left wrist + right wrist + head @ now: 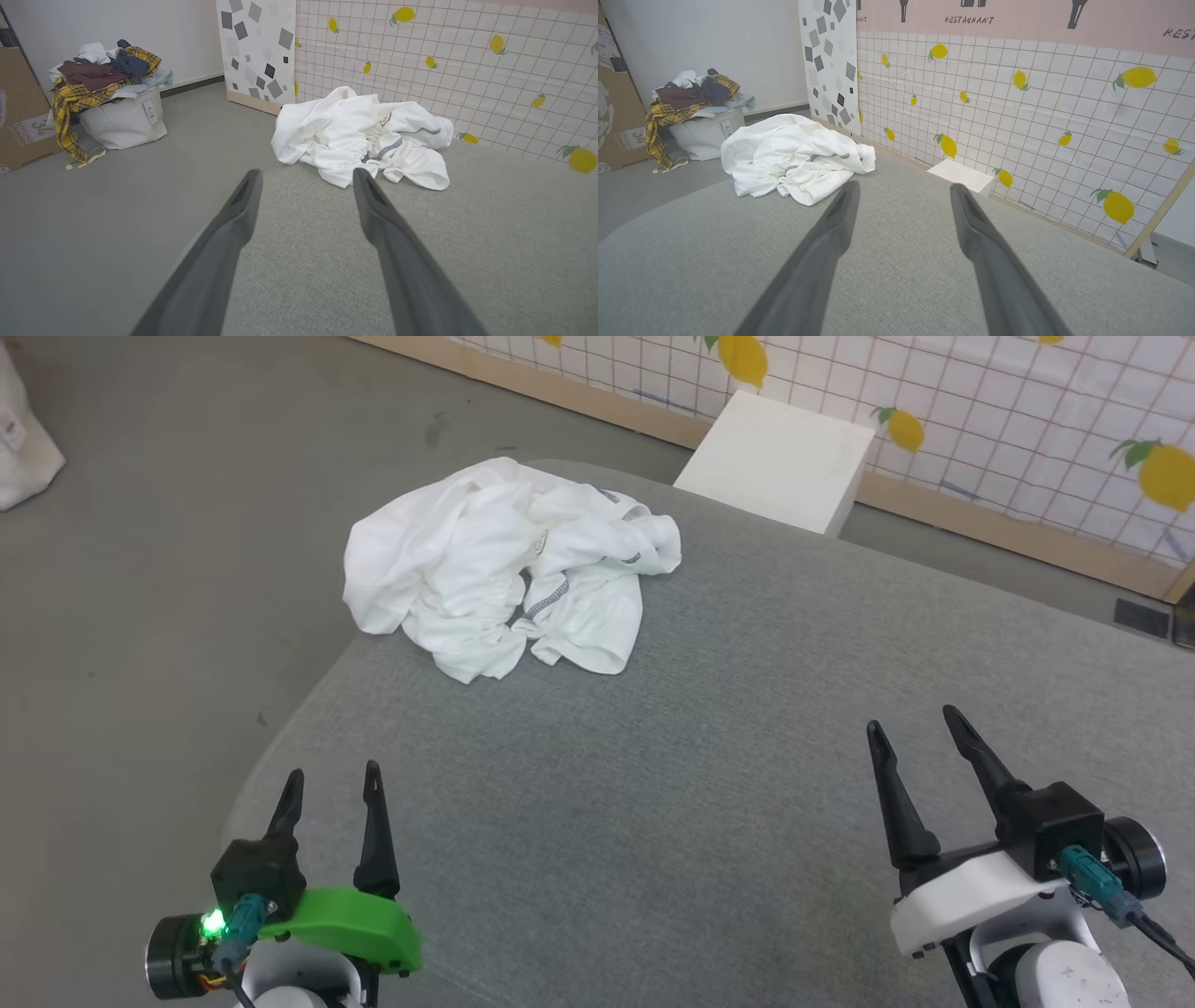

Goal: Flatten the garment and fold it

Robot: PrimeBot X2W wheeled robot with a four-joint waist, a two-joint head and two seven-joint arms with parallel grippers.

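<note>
The garment [504,569] is a white shirt with grey-and-white stitched seams, lying crumpled in a heap at the far left of the grey padded surface [709,784]. Part of it hangs over the surface's left edge. The same heap appears ahead in the left wrist view as the garment [359,135] and to the left in the right wrist view as the garment [794,156]. My left gripper [333,786] is open at the near left, well short of the heap. My right gripper [913,725] is open at the near right, far from it. Both hold nothing.
A white box [775,462] stands on the floor beyond the surface's far edge, against a lemon-patterned wall [1027,420]. A white basket [124,116] heaped with mixed clothes and a cardboard box [21,112] sit on the floor to the left.
</note>
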